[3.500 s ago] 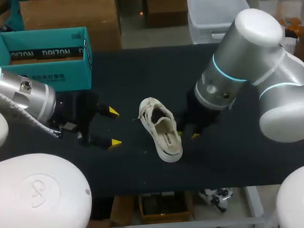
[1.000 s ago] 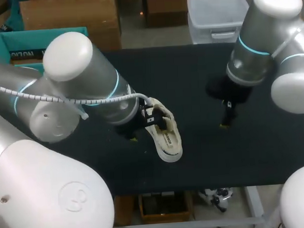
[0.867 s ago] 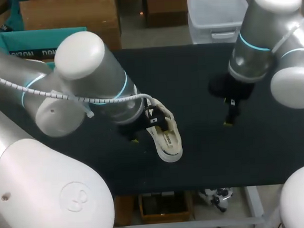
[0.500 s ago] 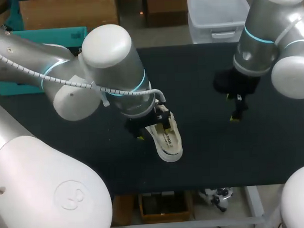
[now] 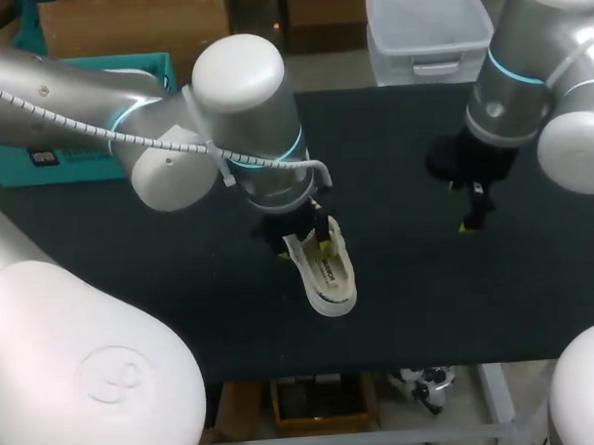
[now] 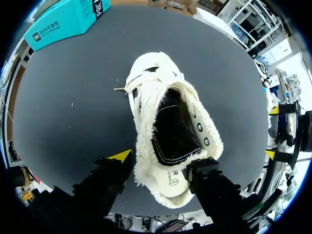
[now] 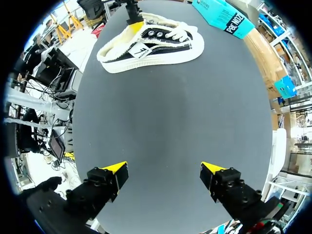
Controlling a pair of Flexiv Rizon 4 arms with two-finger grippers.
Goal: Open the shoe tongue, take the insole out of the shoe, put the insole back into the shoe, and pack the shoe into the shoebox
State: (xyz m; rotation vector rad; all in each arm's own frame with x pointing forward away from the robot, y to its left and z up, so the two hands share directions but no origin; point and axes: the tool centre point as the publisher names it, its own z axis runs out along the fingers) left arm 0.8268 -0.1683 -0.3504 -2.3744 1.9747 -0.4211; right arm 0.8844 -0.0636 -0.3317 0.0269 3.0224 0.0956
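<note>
Since the shoe (image 5: 330,280) lies unpacked on the black counter (image 5: 391,131), the teal shoebox (image 5: 71,167) at the far left edge is seen well apart from it, partly hidden behind the left arm. Next, the left gripper (image 5: 305,249) is found directly at the shoe. Its fingers (image 6: 114,168) are held apart, astride the shoe's left side wall, one just beside the fuzzy edge and the other inside the shoe, and no clamping is seen. The shoe's long axis is laid straight away from these fingers, so its left side wall, not its length, is spanned by them. Further right, past bare counter, the right gripper (image 5: 462,207) is hung well clear, its fingers also apart with nothing between. The left arm is judged much the nearer for the tongue or insole step.
</note>
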